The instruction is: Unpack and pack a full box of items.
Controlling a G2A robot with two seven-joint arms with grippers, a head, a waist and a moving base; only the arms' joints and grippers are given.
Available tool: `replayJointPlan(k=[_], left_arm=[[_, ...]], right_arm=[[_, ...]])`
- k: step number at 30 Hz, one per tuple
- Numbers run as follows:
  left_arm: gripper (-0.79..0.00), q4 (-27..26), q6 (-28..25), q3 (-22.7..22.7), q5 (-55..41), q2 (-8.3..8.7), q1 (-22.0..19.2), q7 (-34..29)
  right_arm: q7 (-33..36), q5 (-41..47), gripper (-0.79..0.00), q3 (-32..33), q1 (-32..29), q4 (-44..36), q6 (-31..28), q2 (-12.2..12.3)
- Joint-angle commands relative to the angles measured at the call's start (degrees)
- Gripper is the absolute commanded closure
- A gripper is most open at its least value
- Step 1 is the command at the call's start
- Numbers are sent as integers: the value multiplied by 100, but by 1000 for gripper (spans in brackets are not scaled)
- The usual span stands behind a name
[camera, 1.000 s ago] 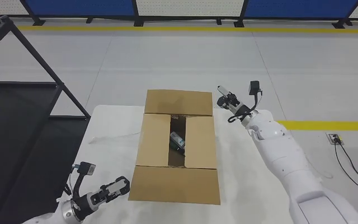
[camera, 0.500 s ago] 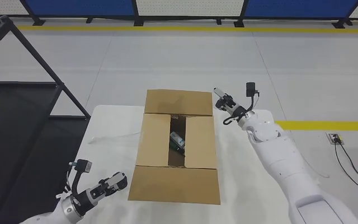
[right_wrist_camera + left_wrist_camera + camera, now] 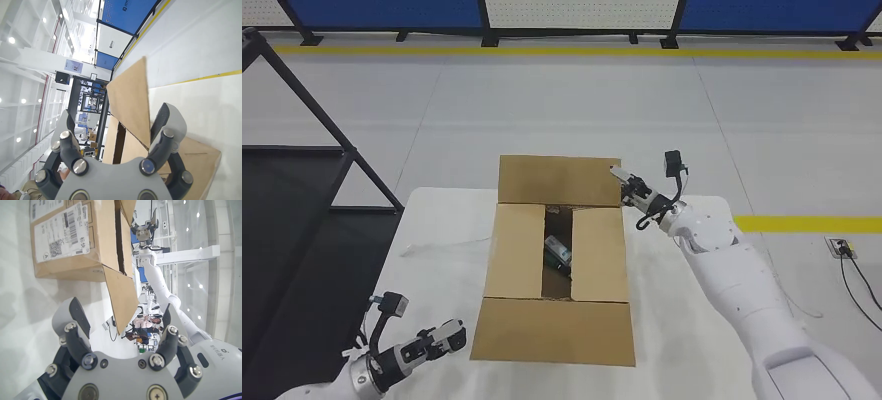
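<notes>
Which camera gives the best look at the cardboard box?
The top view: the whole cardboard box from above, flaps spread around a central gap. The left wrist view shows a labelled side and one flap; the right wrist view, one raised flap inside the open right pincer.

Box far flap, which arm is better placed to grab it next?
Right, likely. The right claw is open with the far flap corner between its fingers. The left claw, also open, sits by the box near corner, away from that flap.
</notes>
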Motion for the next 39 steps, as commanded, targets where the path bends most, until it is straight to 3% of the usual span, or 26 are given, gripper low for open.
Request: replayJointPlan(k=[1, 11, 15, 29, 39], left_arm=[[-785, 0, 5, 40, 33, 22, -3, -95], [-785, 60, -21, 237, -357, 137, -71, -968], [-785, 92, -38, 288, -525, 167, -99, -1007], [-785, -440, -389, 663, -875, 187, -28, -250], [-785, -745, -317, 944, -547, 186, -309, 741]], right_arm=[[101, 16, -785, 28, 25, 53, -42, 6], [658, 389, -785, 335, 10, 31, -461, 107], [839, 379, -785, 402, -25, -113, -595, 157], [1391, 50, -785, 563, -509, -1228, -611, 381], [1809, 146, -785, 897, -1129, -2502, 1, 609]])
